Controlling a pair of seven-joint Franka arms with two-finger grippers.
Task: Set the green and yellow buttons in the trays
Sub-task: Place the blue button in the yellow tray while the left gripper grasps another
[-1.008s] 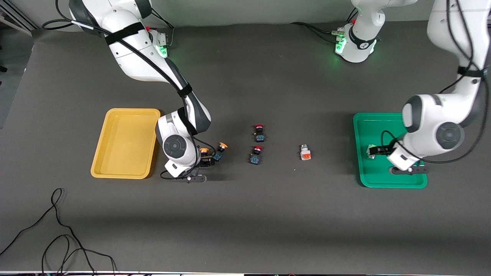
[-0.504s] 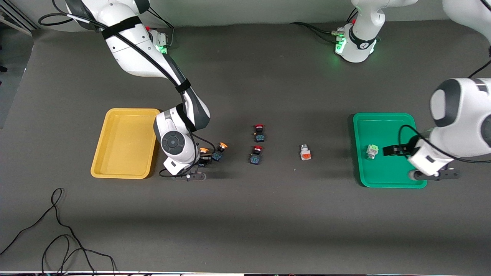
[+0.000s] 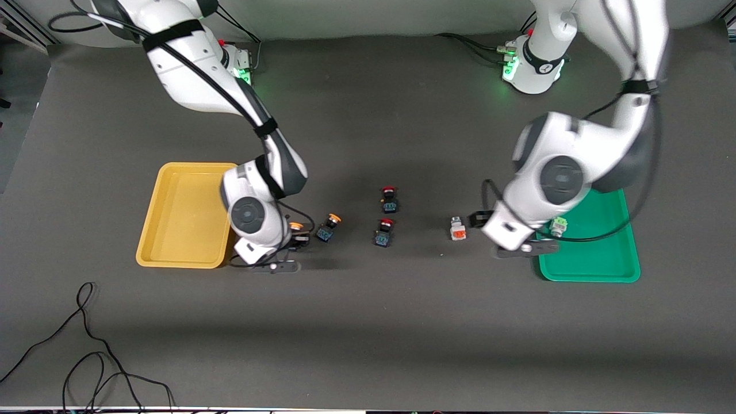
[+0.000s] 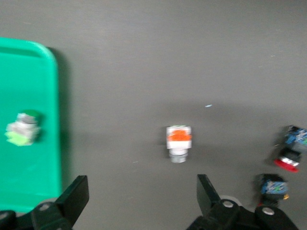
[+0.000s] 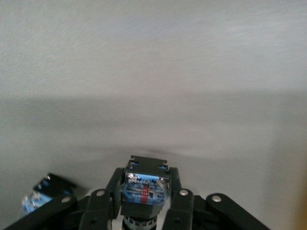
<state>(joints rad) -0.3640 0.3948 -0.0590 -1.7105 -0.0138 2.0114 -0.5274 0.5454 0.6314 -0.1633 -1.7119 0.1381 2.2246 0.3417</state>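
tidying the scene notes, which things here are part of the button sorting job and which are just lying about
Job:
yellow tray
green tray
green button, in the green tray
orange-faced button
yellow button
held yellow button, in right gripper
left gripper, open

Lying about:
two red buttons
cables

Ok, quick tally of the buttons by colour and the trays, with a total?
Yellow-capped buttons: 2, one in the right gripper, one beside it
Red-capped buttons: 2
White orange-faced button: 1, by the open left gripper
White green-faced button: 1, in the green tray
Trays: 2, green and yellow tray
Total: 8
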